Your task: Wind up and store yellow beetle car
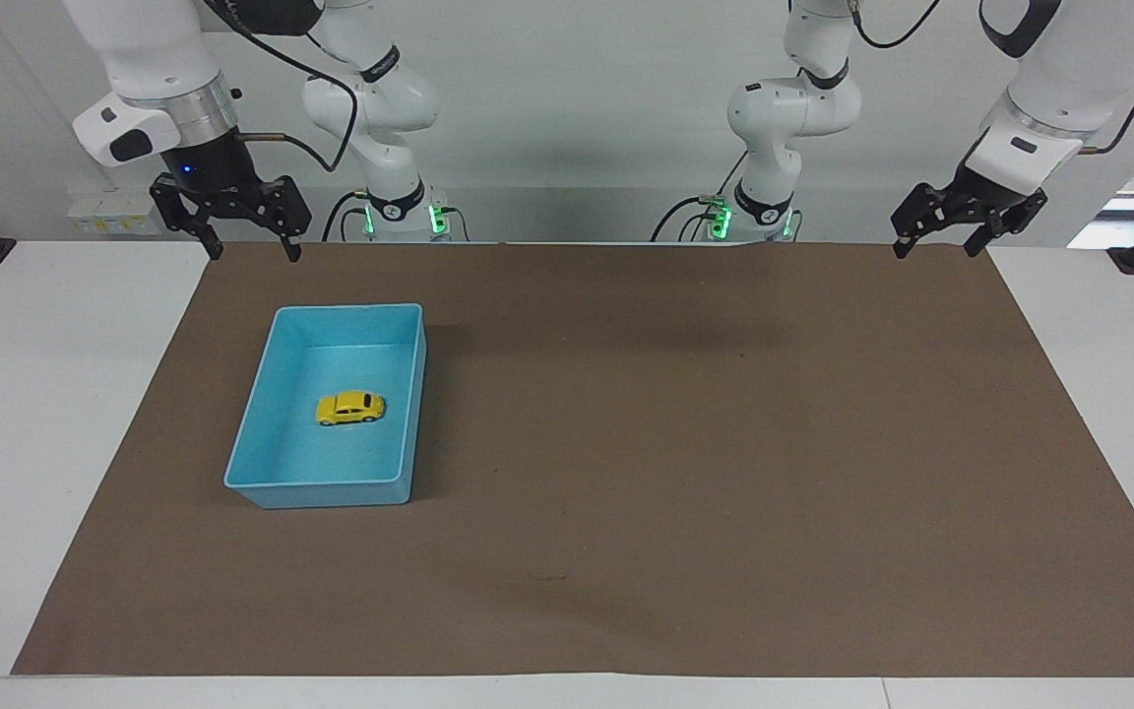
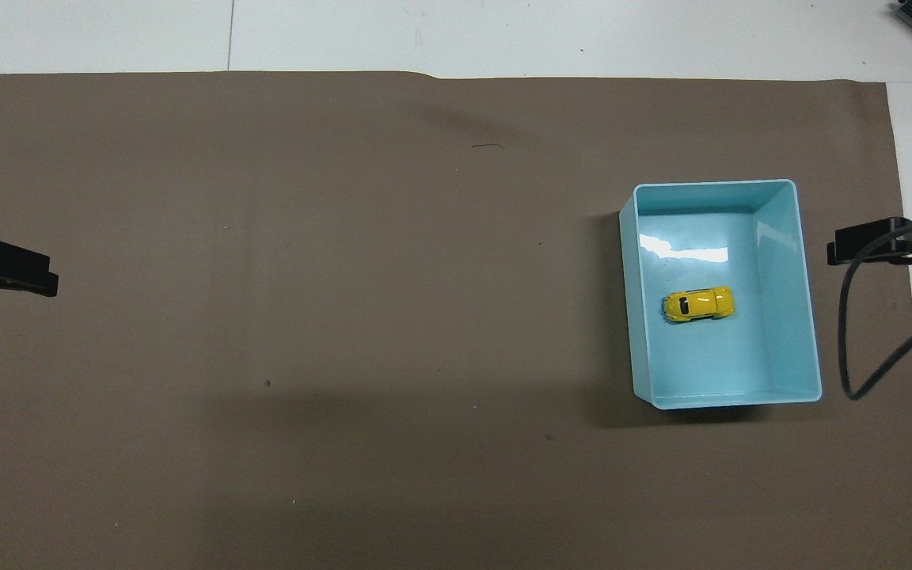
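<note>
Fingers (image 1: 215, 248) of the right gripper (image 1: 252, 252) hang spread wide and point straight down, holding nothing, above the brown mat's (image 1: 685, 473) short side, about midway along it, at the right arm's end of the table (image 1: 26, 423). Its white arm drops steeply from above, the wrist upright over the black hand. At the left arm's end, the left gripper (image 1: 933, 246) is also parted and empty, poised above the mat's short side there, about midway along it, its fingers pointing straight down. Both arms wait, well apart from each other and from the toy. From overhead, only a black tip of each shows at the picture's sides: the left gripper (image 2: 5, 267) and the right gripper (image 2: 883, 241), with a dark cable (image 2: 872, 332) looping beside the right one. A yellow beetle car (image 1: 350, 408) sits on its wheels near the middle of the floor of a blue bin (image 1: 316, 489), touching no wall. That bin rests on the mat toward the right arm's end, its long sides running away from the robots
</note>
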`<state>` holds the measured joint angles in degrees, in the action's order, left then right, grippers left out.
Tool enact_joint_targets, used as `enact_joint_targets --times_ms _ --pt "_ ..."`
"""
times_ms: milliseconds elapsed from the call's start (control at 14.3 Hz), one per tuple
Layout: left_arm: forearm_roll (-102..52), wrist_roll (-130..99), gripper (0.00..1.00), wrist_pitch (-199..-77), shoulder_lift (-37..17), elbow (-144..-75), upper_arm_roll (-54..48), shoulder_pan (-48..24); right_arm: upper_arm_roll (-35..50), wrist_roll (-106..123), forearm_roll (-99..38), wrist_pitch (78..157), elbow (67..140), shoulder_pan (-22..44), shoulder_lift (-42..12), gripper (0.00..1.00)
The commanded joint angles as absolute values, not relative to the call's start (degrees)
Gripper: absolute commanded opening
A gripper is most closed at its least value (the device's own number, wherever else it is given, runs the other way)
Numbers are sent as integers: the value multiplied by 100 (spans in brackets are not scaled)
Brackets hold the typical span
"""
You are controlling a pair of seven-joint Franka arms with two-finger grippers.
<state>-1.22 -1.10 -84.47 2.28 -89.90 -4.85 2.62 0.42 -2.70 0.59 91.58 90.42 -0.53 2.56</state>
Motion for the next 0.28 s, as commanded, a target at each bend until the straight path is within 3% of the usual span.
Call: enact_joint_targets --times_ms 0,209 --pt "-53 -44 100 -8332 185 -8877 -536 360 79 -334 53 9035 8991 -97 281 100" --pt "-44 -53 100 -8306 185 -8877 -536 352 88 -325 53 9035 8991 -97 281 100"
